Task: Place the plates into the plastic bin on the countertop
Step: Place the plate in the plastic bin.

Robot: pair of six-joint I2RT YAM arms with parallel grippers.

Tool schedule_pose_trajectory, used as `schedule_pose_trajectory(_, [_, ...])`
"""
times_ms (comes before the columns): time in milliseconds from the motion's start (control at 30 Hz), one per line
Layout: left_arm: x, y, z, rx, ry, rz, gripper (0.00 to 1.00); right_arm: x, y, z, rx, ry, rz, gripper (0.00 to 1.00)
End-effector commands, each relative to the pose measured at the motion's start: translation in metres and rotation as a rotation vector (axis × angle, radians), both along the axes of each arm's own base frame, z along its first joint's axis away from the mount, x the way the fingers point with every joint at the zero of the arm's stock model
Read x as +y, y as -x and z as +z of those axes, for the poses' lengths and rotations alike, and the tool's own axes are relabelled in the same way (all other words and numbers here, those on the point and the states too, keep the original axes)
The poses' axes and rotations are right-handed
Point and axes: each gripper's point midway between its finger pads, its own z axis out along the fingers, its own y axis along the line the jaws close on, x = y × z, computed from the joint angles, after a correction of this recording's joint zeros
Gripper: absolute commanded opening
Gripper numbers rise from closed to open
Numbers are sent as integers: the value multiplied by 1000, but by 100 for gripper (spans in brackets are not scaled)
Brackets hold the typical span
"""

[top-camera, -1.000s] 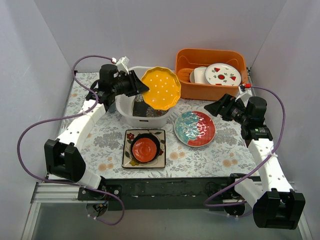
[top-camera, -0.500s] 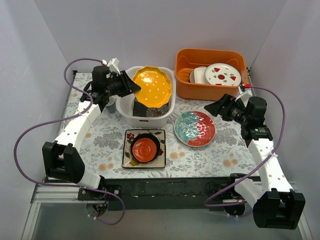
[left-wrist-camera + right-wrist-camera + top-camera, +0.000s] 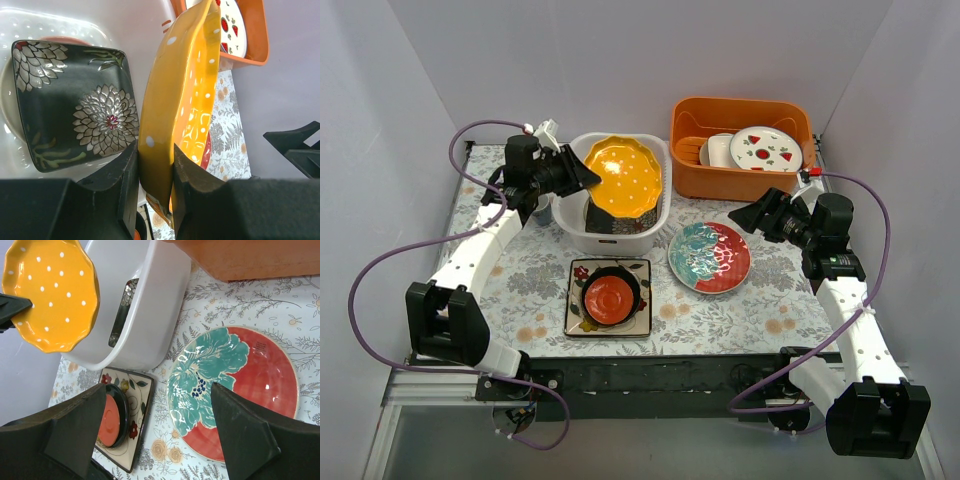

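My left gripper [image 3: 582, 176] [image 3: 156, 185] is shut on the rim of the yellow round plate [image 3: 623, 178] [image 3: 182, 100], holding it tilted over the white plastic bin [image 3: 575, 228]. The black square plate with white flowers [image 3: 75, 102] lies inside the bin. The teal-and-red round plate [image 3: 710, 257] [image 3: 232, 390] lies on the countertop [image 3: 720, 310] right of the bin. A small red round plate [image 3: 610, 297] sits in a dark round plate on the white square flowered plate [image 3: 580, 310]. My right gripper [image 3: 748, 218] [image 3: 160, 432] is open above the teal-and-red plate.
An orange tub [image 3: 742, 150] at the back right holds a white round plate with red fruit marks [image 3: 765, 148] and other white dishes. White walls close in on the left, back and right. The black front edge [image 3: 660, 375] runs along the near side.
My left gripper has pulled the yellow plate leftward and lowered it from beside the bin's right edge to over the bin. The right arm has not moved.
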Motion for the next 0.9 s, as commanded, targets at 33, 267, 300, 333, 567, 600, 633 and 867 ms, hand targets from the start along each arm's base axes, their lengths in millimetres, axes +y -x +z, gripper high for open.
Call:
schedule_pose_trajectory(33, [-4, -8, 46, -154, 71, -21, 0, 0, -4, 11, -45, 15, 1, 91])
schedule_pose_trajectory(267, [-4, -17, 29, -121, 66, -22, 0, -2, -6, 7, -34, 30, -5, 91])
schedule_pose_trajectory(300, [-4, -18, 27, -117, 69, -23, 0, -3, -6, 7, -33, 31, -8, 91])
schedule_pose_trajectory(333, [-5, -19, 25, -111, 68, -24, 0, -3, -6, 6, -31, 31, -8, 91])
schedule_pose_trajectory(567, [-6, -28, 0, -58, 65, -20, 0, -3, -6, 1, -21, 35, -8, 91])
schedule_pose_trajectory(600, [-6, -30, -5, -47, 61, -19, 0, -3, -6, 0, -20, 35, -8, 91])
schedule_pose_trajectory(633, [-6, -32, -8, -39, 62, -15, 0, -3, -6, -1, -17, 35, -8, 91])
schedule_pose_trajectory(867, [-5, -41, -34, 30, 37, -2, 0, -3, -6, -4, -11, 37, -5, 91])
